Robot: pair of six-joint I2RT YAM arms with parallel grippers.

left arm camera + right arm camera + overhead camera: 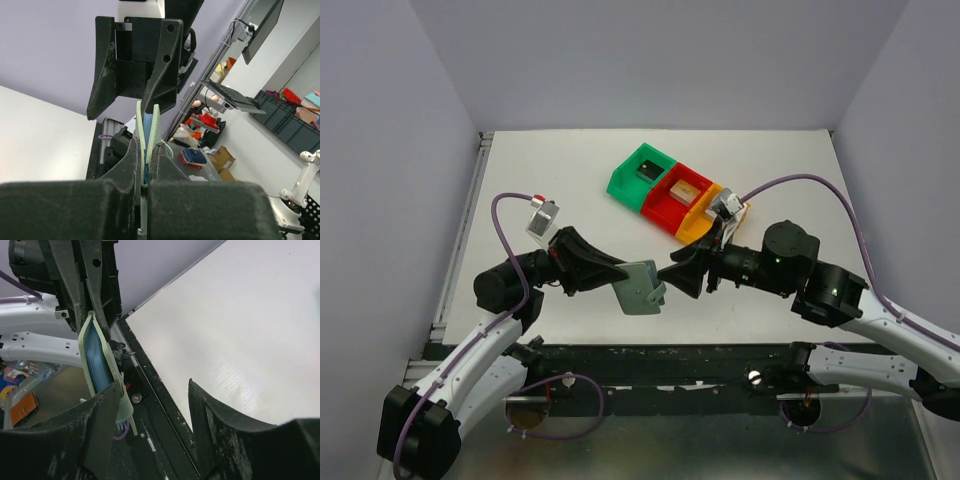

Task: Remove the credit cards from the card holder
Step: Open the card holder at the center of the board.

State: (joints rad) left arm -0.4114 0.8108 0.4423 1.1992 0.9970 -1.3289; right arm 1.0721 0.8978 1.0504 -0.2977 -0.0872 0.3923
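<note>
The left claw (147,167) is clamped on the card holder (642,288) and holds it up over the table (540,160). The right claw (156,395) has its fingers apart just beside the holder; whether it touches I cannot tell. Beyond it a black card (648,170) and a tan card (683,189) lie in bins (624,181).

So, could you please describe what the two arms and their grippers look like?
The left arm and right arm have white lower links and black joints and upper links. A purple cable loops from each wrist, beside a silvery wrist camera. The left gripper and right gripper have black, wedge-shaped fingers.
</note>
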